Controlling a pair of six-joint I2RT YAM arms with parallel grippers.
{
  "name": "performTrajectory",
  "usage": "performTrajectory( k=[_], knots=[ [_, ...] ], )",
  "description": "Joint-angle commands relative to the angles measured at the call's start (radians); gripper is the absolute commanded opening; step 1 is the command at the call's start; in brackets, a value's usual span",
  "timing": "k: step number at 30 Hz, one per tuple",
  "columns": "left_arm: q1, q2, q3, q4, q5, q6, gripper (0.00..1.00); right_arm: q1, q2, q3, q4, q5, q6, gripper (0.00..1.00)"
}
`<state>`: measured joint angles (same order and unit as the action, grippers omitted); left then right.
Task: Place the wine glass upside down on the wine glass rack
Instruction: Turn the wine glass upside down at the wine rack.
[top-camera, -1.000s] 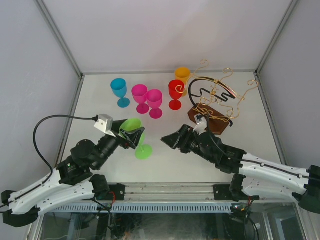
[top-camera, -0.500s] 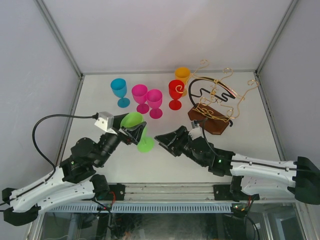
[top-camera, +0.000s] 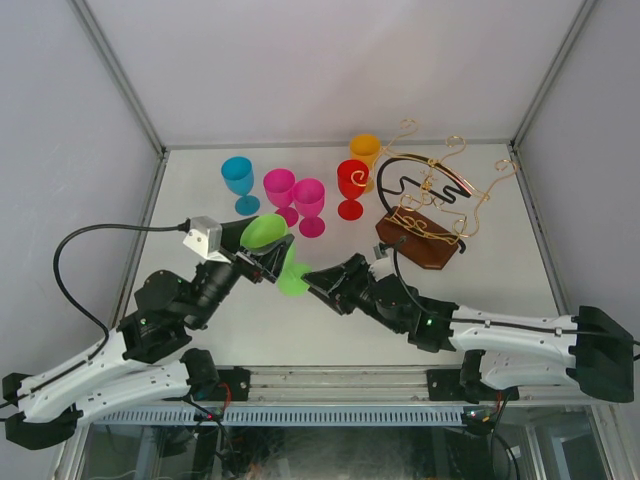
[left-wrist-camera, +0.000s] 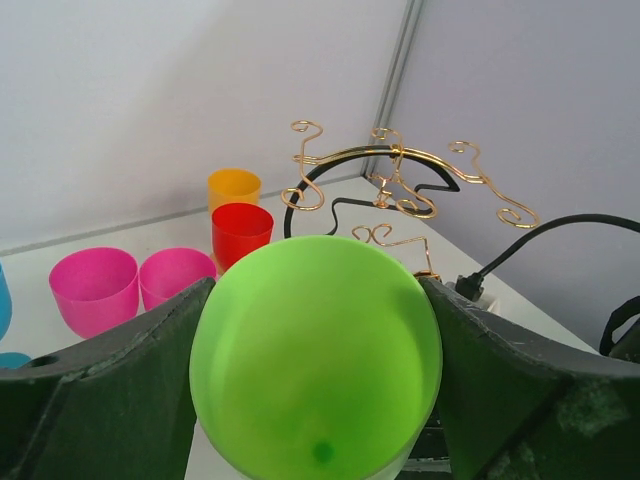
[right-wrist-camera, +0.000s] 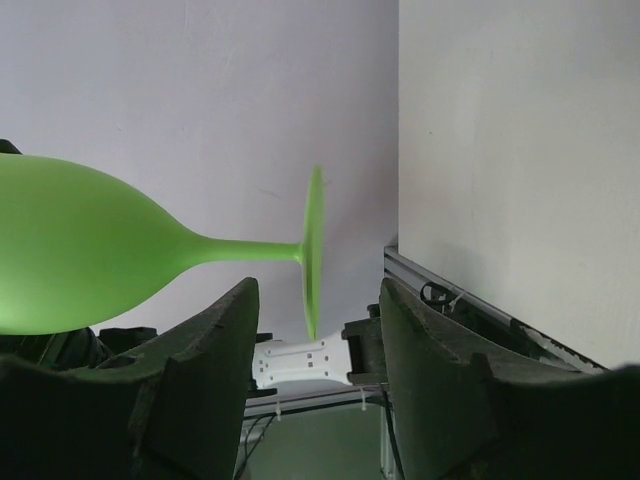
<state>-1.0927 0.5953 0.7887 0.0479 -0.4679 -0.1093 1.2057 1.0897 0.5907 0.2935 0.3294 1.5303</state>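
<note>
A green wine glass (top-camera: 265, 236) hangs tilted on its side above the table, and my left gripper (top-camera: 258, 252) is shut on its bowl (left-wrist-camera: 315, 350), one finger on each side. The glass's foot (top-camera: 292, 281) points toward my right gripper (top-camera: 318, 279). In the right wrist view the stem (right-wrist-camera: 240, 251) lies level and the thin foot (right-wrist-camera: 313, 250) stands edge-on just beyond the gap of my right gripper (right-wrist-camera: 315, 330), which is open, with neither finger touching it. The gold wire wine glass rack (top-camera: 432, 200) stands at the back right on its dark wooden base (top-camera: 425, 250).
Blue (top-camera: 238, 181), two pink (top-camera: 280, 193) (top-camera: 309, 204), red (top-camera: 351, 186) and orange (top-camera: 365, 151) glasses stand upright in a row at the back. The rack's curled arms (left-wrist-camera: 400, 180) rise beyond the green bowl. Enclosure walls close in on both sides.
My left gripper has raised the green glass, tipping it more level. My right gripper has moved left up to the foot, its jaws narrowing.
</note>
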Motion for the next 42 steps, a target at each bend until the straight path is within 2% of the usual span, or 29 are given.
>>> performTrajectory(
  k=[1,14,19,25,35,42],
  knots=[
    [-0.005,0.0,0.055,0.063,0.03,0.009,0.82,0.005,0.02,0.006,0.114,-0.011,-0.002,0.49],
    [-0.005,-0.016,0.043,0.069,0.029,-0.001,0.82,-0.009,0.084,0.044,0.2,-0.05,-0.031,0.23],
    [-0.005,-0.027,0.035,0.067,0.028,-0.006,0.85,-0.026,0.08,0.048,0.178,-0.034,-0.105,0.0],
    [-0.005,-0.052,0.029,0.046,0.027,-0.009,1.0,-0.049,0.056,0.051,0.106,-0.008,-0.148,0.0],
    [-0.005,-0.101,0.134,-0.135,0.054,-0.022,1.0,-0.05,0.017,0.05,-0.078,0.13,-0.262,0.0],
    [-0.005,-0.119,0.238,-0.359,0.049,-0.027,1.0,-0.027,0.01,0.05,-0.19,0.249,-0.51,0.0]
  ],
)
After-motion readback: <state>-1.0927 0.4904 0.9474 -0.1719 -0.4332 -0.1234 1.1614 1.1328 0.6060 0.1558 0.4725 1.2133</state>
